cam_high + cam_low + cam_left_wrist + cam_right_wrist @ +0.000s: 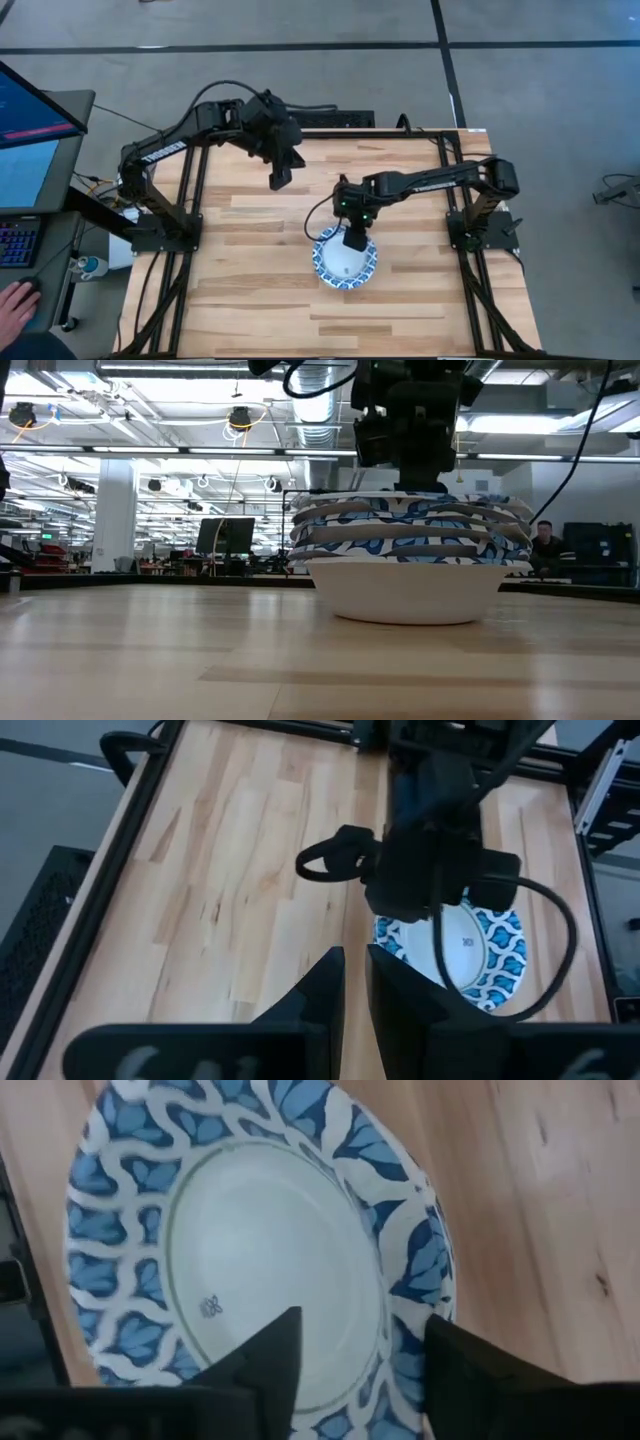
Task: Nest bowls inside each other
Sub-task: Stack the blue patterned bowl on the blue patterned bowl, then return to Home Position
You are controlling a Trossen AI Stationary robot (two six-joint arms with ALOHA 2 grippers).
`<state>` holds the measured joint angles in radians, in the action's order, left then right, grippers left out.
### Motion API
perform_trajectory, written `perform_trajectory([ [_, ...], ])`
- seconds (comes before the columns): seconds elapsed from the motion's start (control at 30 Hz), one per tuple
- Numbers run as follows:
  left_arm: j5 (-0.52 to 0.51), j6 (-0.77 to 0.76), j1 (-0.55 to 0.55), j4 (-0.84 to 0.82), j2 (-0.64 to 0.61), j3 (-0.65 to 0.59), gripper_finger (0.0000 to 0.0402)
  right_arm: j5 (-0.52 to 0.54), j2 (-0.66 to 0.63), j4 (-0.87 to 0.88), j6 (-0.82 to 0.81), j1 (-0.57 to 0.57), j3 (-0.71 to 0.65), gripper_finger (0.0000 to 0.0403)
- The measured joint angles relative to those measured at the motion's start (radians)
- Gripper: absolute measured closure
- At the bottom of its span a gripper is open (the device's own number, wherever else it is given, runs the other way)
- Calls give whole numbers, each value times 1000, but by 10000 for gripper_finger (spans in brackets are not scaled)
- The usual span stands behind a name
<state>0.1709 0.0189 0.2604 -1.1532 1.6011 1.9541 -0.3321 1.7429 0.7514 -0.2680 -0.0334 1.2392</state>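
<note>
Jaws of the right gripper [360, 1370] stand parted directly over the stacked bowls [345, 260], holding nothing; the stack sits on the table [250, 300] just beneath. Left gripper [281, 178] waits well apart, jaws nearly closed.

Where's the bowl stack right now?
In the high view, the bowl stack sits near the table's centre, directly beneath the right gripper.

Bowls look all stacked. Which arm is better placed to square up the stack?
Right. The right gripper hangs open directly over the nested stack of blue-and-white patterned bowls, fingers straddling the rim. The left gripper is shut, off toward the table's back edge.
</note>
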Motion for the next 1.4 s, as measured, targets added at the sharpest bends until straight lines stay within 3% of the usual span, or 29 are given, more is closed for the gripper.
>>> perform_trajectory([
  [0.2, -1, 14, 8, 0, 0, 0, 368, 1, -18, 5, -19, -7, 7, 165],
  [0.73, -61, -23, 11, -4, -10, 0, 368, -6, -25, 364, 21, -23, 139, 175],
  [0.87, -71, -148, 9, -20, -23, 1, 368, 116, -35, 469, 74, -17, 186, 175],
  [1.1, -47, -225, 6, -127, -53, 1, 368, 374, -208, 442, 75, 21, 298, 175],
  [1.27, -63, -294, 8, -237, -75, 1, 368, 428, -398, 387, 75, 19, 373, 176],
  [1.4, -173, -354, -10, -282, -127, 0, 367, 430, -565, 366, 66, 26, 377, 175],
])
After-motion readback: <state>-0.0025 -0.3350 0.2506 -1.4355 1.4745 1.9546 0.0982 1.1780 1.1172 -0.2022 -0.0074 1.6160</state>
